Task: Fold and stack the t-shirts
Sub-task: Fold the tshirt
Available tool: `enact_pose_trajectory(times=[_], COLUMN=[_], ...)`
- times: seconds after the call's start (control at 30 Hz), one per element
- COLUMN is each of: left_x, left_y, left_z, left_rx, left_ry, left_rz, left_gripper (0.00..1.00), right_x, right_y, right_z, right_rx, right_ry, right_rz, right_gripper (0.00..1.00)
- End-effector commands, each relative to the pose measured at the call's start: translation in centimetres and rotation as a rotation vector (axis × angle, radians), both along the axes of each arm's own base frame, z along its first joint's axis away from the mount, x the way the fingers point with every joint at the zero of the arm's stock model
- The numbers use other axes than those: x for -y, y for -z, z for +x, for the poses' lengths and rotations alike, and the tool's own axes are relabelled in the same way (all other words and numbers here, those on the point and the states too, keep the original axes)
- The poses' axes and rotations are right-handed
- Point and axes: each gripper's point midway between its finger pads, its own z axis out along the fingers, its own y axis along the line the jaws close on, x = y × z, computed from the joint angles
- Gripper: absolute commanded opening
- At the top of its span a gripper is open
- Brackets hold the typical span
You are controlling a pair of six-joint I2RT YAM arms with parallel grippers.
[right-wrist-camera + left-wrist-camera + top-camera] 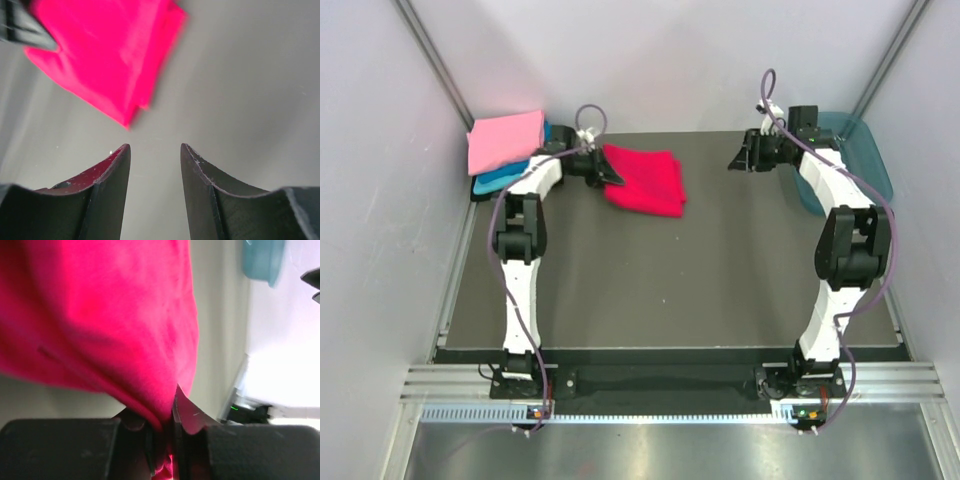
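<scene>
Left gripper [162,440]: jaws clamped on folded red t-shirt's [645,178] edge at desk's [670,280] far side; lift evenly towards pink t-shirt [506,140] stack advised. Right gripper [155,165]: jaws parted, empty.

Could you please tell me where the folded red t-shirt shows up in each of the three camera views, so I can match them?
Top external: the red t-shirt lies upper centre on the dark table, its left edge at the left gripper.
Left wrist: it fills the upper left, pinched between the fingers.
Right wrist: it sits top left, beyond the open right gripper.
Shared landmark: the teal tub, also top right in the left wrist view.
</scene>
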Motion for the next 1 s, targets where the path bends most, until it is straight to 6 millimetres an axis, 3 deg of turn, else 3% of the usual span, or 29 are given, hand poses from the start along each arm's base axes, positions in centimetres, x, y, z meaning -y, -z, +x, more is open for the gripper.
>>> enact_pose_trajectory(times=[0.0, 0.07, 0.1, 0.13, 0.17, 0.27, 0.3, 0.5, 0.7, 0.77, 0.8, 0.97], left_x=[-5.9, -7.4, -8.7, -9.2, -9.8, -11.7, -12.1, -15.6, -16.9, -16.3, -17.1, -17.6], left_y=[-6.4, -6.2, -6.9, -5.7, -7.1, -6.1, -7.2, -9.2, -12.9, -14.8, -15.8, -21.0], left_z=[1.7, 1.3, 2.3, 1.6, 2.4, 2.0, 2.3, 3.2, 6.0, 7.4, 8.0, 10.0], left_rx=[0.29, 0.304, 0.389, 0.334, 0.391, 0.372, 0.411, 0.525, 0.756, 0.854, 0.875, 1.021], left_ry=[-0.014, -0.003, 0.007, 0.026, 0.024, 0.041, 0.049, 0.056, 0.1, 0.083, 0.06, -0.095], left_rz=[0.207, 0.31, 0.403, 0.441, 0.481, 0.621, 0.657, 0.894, 1.192, 1.246, 1.313, 1.356], left_gripper=[0.0, 0.0, 0.0, 0.0, 0.0, 0.0, 0.0, 0.0, 0.0, 0.0, 0.0, 0.0], right_x=[0.5, 0.5, 0.5, 0.5, 0.4, 0.2, 0.2, -0.2, -0.7, -0.7, -0.7, -0.8], right_y=[-2.2, -2.8, -2.9, -2.9, -2.9, -2.8, -2.6, -2.4, -2.2, -2.3, -2.2, -2.2], right_z=[-0.8, -1.0, -1.1, -1.1, -1.3, -1.6, -1.7, -1.9, -1.5, -1.4, -1.4, -1.5], right_rx=[0.054, 0.066, 0.071, 0.071, 0.07, 0.071, 0.065, 0.04, 0.03, 0.032, 0.029, 0.032], right_ry=[-0.016, -0.019, -0.019, -0.017, -0.021, -0.034, -0.034, -0.022, -0.016, -0.017, -0.015, -0.018], right_rz=[0.005, 0.016, 0.02, 0.024, 0.029, 0.039, 0.042, 0.087, 0.131, 0.134, 0.137, 0.139], right_gripper=[0.45, 0.45, 0.45, 0.45, 0.45, 0.45, 0.44, 0.44, 0.43, 0.43, 0.43, 0.43])
